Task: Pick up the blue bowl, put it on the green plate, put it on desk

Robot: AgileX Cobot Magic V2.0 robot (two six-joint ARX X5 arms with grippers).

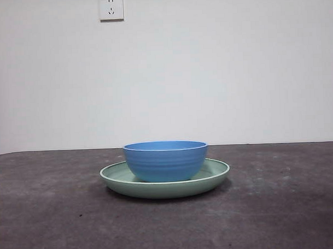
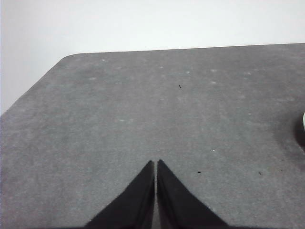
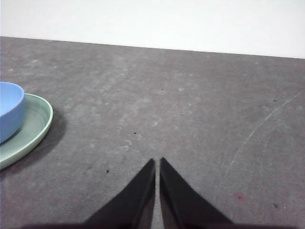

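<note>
The blue bowl point(image 1: 165, 160) stands upright inside the green plate point(image 1: 215, 174), and the plate rests on the desk point(image 1: 279, 208) in the middle of the front view. In the right wrist view the blue bowl point(image 3: 9, 114) and green plate point(image 3: 33, 126) show at the picture's edge, well apart from my right gripper point(image 3: 157, 162), which is shut over bare desk. My left gripper point(image 2: 156, 163) is also shut with nothing in it, above bare desk; only a sliver of the green plate point(image 2: 303, 121) shows there. Neither arm appears in the front view.
A white wall with a power socket point(image 1: 111, 7) rises behind the desk. In the left wrist view the desk's rounded far corner point(image 2: 71, 56) and edge show.
</note>
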